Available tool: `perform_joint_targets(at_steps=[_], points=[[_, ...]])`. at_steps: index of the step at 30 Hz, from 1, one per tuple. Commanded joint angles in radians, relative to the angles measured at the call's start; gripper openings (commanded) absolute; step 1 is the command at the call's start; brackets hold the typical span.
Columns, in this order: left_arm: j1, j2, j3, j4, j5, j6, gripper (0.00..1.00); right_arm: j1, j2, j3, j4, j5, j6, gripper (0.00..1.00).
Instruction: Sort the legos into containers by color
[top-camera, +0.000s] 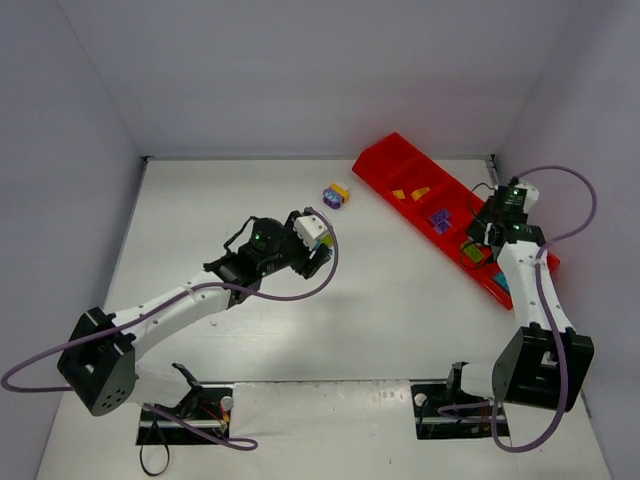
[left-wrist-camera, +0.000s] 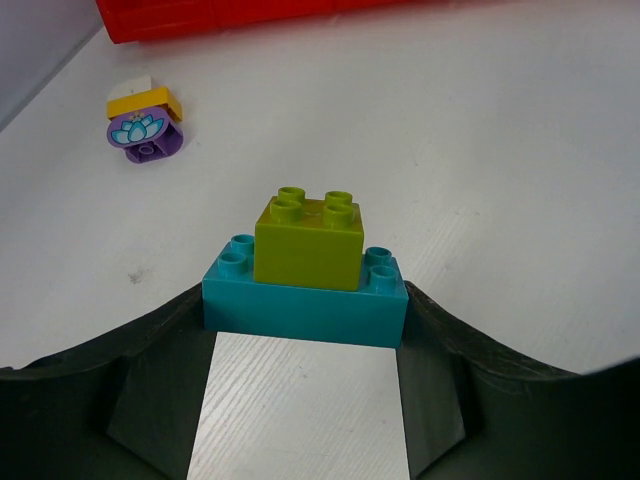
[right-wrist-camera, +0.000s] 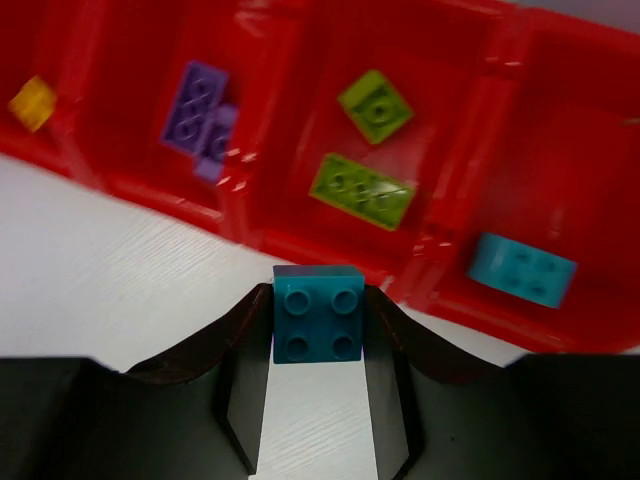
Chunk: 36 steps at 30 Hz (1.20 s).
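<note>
My left gripper (left-wrist-camera: 305, 312) is shut on a cyan brick (left-wrist-camera: 305, 305) with a lime green brick (left-wrist-camera: 308, 240) stuck on top, well above the white table; it shows mid-table in the top view (top-camera: 318, 250). My right gripper (right-wrist-camera: 318, 300) is shut on a small cyan brick (right-wrist-camera: 318, 318) above the red tray (right-wrist-camera: 460, 90), which lies at the right in the top view (top-camera: 400, 160). The compartments hold two orange-yellow bricks (right-wrist-camera: 33, 103), purple bricks (right-wrist-camera: 200, 115), two lime green bricks (right-wrist-camera: 362, 190) and a cyan brick (right-wrist-camera: 522, 270).
A purple flower piece (left-wrist-camera: 145, 135) joined to a yellow brick (left-wrist-camera: 145, 100) lies loose on the table left of the tray's far end (top-camera: 336, 195). White walls close the table at the back and sides.
</note>
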Motion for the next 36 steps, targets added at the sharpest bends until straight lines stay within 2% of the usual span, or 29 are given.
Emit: perform_joint_targets(at_steps=[1,6,9,14,17,18,20,21,23,25,28,31,36], points=[[0.008,-0.051,0.017,0.042,0.021,-0.015,0.20,-0.085,-0.021,0.020,-0.006,0.173,0.015,0.00],[0.008,-0.063,0.014,0.030,0.035,-0.004,0.20,-0.151,0.037,0.020,-0.011,0.294,0.029,0.00],[0.008,-0.071,0.005,0.032,0.041,-0.002,0.20,-0.194,0.088,0.032,-0.014,0.295,0.044,0.01],[0.008,-0.079,-0.011,0.047,0.051,-0.001,0.20,-0.240,0.172,0.067,-0.006,0.311,0.055,0.08],[0.008,-0.083,-0.009,0.049,0.057,-0.002,0.20,-0.260,0.197,0.087,-0.003,0.309,0.053,0.20],[0.008,-0.085,-0.008,0.046,0.057,-0.002,0.20,-0.269,0.198,0.090,0.000,0.309,0.052,0.31],[0.008,-0.085,-0.008,0.044,0.058,0.001,0.20,-0.272,0.208,0.100,0.001,0.279,0.041,0.42],[0.008,-0.086,-0.008,0.044,0.058,0.002,0.20,-0.274,0.208,0.103,0.001,0.263,0.037,0.52],[0.008,-0.085,-0.008,0.044,0.058,0.004,0.20,-0.272,0.198,0.100,0.001,0.227,0.034,0.66],[0.008,-0.085,-0.006,0.049,0.064,-0.001,0.21,-0.269,0.182,0.092,0.003,0.199,0.029,0.70],[0.006,-0.077,0.000,0.053,0.084,-0.001,0.22,-0.245,0.122,0.070,0.021,0.116,0.021,0.73],[0.006,-0.071,0.009,0.062,0.097,0.002,0.24,-0.188,0.050,0.058,0.075,-0.068,-0.022,0.73],[0.005,-0.062,0.029,0.070,0.101,0.028,0.24,-0.064,-0.027,0.061,0.159,-0.578,-0.059,0.73]])
